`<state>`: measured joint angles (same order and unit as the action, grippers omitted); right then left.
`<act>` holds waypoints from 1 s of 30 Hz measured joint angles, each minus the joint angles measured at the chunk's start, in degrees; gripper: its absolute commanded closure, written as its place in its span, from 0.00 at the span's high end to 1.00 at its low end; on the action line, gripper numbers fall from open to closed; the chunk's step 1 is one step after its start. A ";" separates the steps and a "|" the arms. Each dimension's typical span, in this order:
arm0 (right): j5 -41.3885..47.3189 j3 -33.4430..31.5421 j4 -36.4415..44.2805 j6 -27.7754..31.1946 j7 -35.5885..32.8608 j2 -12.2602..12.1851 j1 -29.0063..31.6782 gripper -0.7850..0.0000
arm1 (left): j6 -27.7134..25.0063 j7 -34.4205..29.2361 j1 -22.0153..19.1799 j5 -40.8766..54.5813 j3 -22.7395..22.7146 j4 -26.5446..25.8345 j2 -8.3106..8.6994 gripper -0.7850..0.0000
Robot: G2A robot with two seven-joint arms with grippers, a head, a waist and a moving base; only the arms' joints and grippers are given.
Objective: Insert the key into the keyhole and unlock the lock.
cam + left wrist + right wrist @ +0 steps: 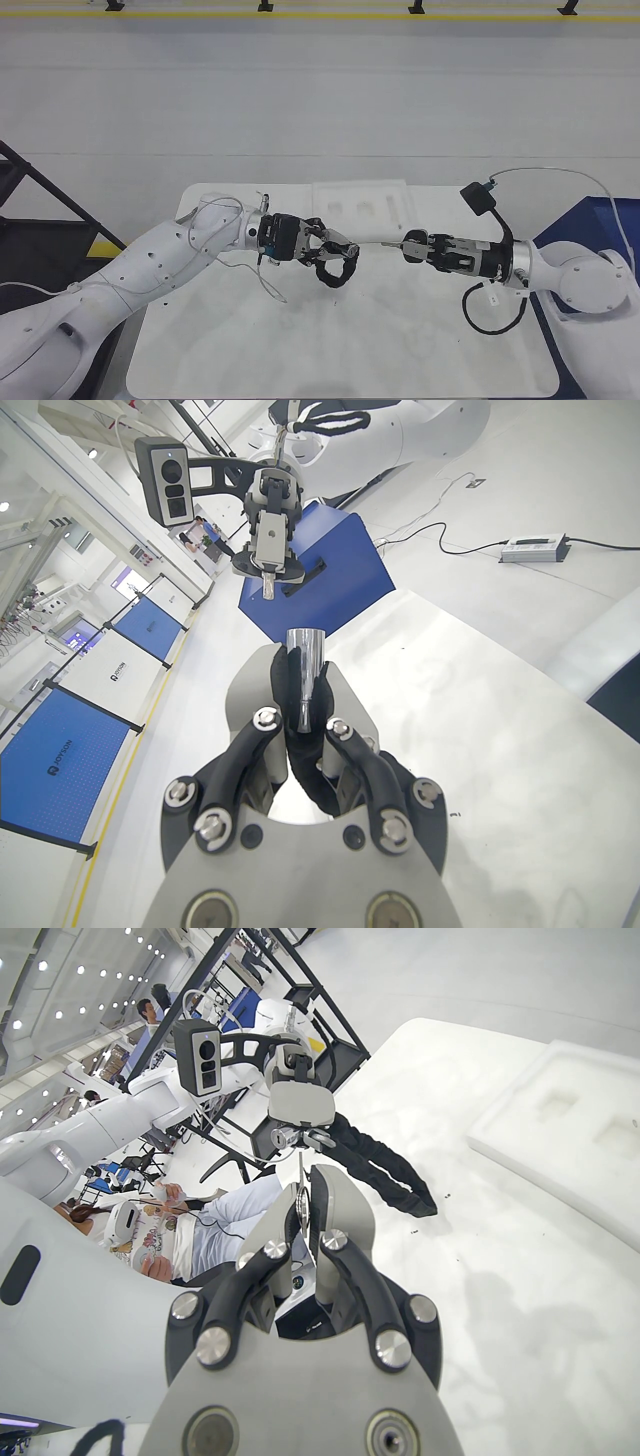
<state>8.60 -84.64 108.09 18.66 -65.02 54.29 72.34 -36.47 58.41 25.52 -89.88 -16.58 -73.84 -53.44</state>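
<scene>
Observed lock [305, 670] gripped in closed left pincer [345, 248], mid-frame in top view, above counter [400, 340], keyhole [276, 1140] turned toward key [300, 1200]. Observed key pinched by bow in closed right pincer [408, 245], blade pointed at keyhole, apparently not yet entered. Judged: held opposed for straight insertion.

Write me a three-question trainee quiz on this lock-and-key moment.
1. True or false: the key is already seated in the keyhole.
2. Which end effector holds the lock? A) left B) right C) neither
3. What does the right end effector grip?

Key: 1. False: the keyhole shows empty and the blade is clear of it. 2. A, the left end effector. 3. The key.
</scene>
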 measured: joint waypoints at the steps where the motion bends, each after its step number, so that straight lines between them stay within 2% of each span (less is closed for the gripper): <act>1: -1.13 0.28 0.75 -1.31 -0.16 -0.08 0.09 0.00 | -0.18 -0.90 0.66 1.03 -0.31 -0.17 0.02 0.00; 9: -10.03 2.57 12.22 -15.93 -4.49 -0.73 -2.35 0.00 | -1.71 -6.58 3.05 4.44 -4.09 -2.45 0.60 0.00; 16: -16.79 5.16 19.32 -27.12 -2.73 -0.91 -2.97 0.00 | 1.85 -14.22 4.81 0.99 -6.12 -6.55 0.46 0.00; 22: -20.39 6.61 21.20 -32.08 -0.38 -0.96 -2.88 0.00 | 1.43 -15.64 6.50 1.44 -7.74 -7.77 0.25 0.00; 30: -22.91 6.62 22.35 -34.88 0.66 -1.18 -2.52 0.00 | 0.32 -14.71 7.81 0.79 -9.46 -7.04 -0.21 0.00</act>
<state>-14.31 -78.02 130.44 -16.21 -64.36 53.11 69.82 -36.15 43.70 33.33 -89.09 -26.04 -80.88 -53.65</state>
